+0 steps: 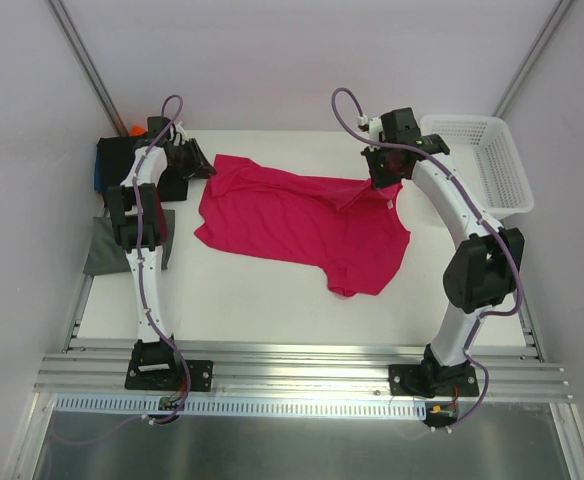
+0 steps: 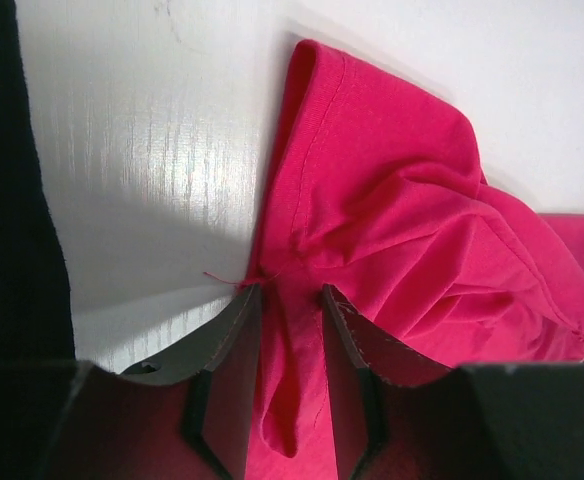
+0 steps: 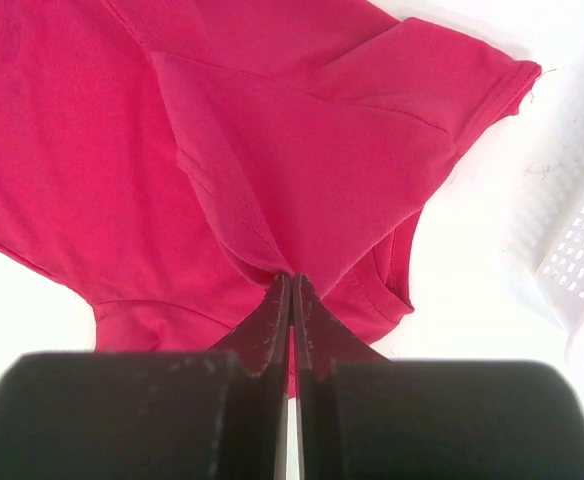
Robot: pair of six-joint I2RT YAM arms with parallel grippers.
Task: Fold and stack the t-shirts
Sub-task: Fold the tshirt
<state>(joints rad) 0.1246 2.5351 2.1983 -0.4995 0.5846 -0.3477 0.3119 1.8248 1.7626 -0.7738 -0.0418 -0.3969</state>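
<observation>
**Both pincers on the pink shirt's far edge**

The crimson-pink t-shirt (image 1: 292, 220) lies spread across the middle of the white table (image 1: 272, 310), rumpled rather than flat. Its lowest corner reaches toward 6 o'clock.

The left pincer (image 1: 204, 170) sits at the shirt's 10 o'clock corner. In the left wrist view, the left pincer (image 2: 290, 295) stands narrow. A fold of the pink cloth (image 2: 392, 200) fills the gap between its fingers, with creases running out from the tips.

The right pincer (image 1: 377, 188) is at the shirt's 2 o'clock side, where a flap of cloth rises off the table toward it. In the right wrist view, the right pincer (image 3: 292, 282) has its two fingers pressed together. The shirt (image 3: 172, 120) is pinched at their tips, and folds fan away from that point. A short sleeve lies toward 1 o'clock in that view.

At the table's 9 to 10 o'clock edge, beside the left arm, lie the folded shirts:
- A black t-shirt (image 1: 112, 158) lies farthest back.
- A blue one (image 1: 96, 180) shows as a sliver at its side.
- An orange one (image 1: 133, 130) peeks out behind.
- A grey-green t-shirt (image 1: 100, 250) lies nearer, toward 8 o'clock.

A white mesh basket (image 1: 492, 170) stands at the table's 2 o'clock corner, apart from the pink shirt.
</observation>
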